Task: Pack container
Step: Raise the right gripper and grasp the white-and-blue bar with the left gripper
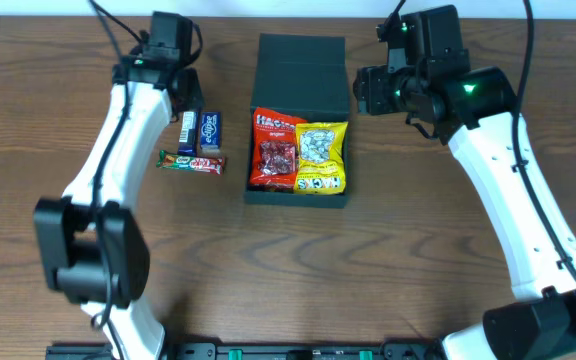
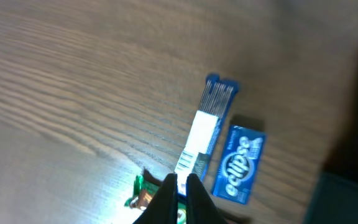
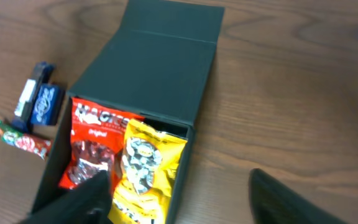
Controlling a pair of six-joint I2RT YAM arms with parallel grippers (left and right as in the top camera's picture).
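Note:
The container (image 1: 301, 75) is a dark box in the middle of the table, its flap lid laid open towards the back. Inside lie a red snack packet (image 1: 276, 150) and a yellow one (image 1: 322, 157). My right gripper (image 3: 179, 193) is open, its fingers spread wide above the box's right wall (image 3: 188, 165) and the yellow packet (image 3: 145, 168). My left gripper (image 2: 182, 180) is shut on nothing. It hovers over a white-and-blue stick pack (image 2: 204, 134) and a green-ended bar (image 2: 143, 193).
Left of the box lie a blue Eclipse gum pack (image 1: 209, 130), the white-and-blue stick pack (image 1: 187, 132) and a green-and-red bar (image 1: 191, 162). Bare wood lies in front of the box. In the overhead view, my left gripper (image 1: 188, 97) and right gripper (image 1: 365, 93) flank the lid.

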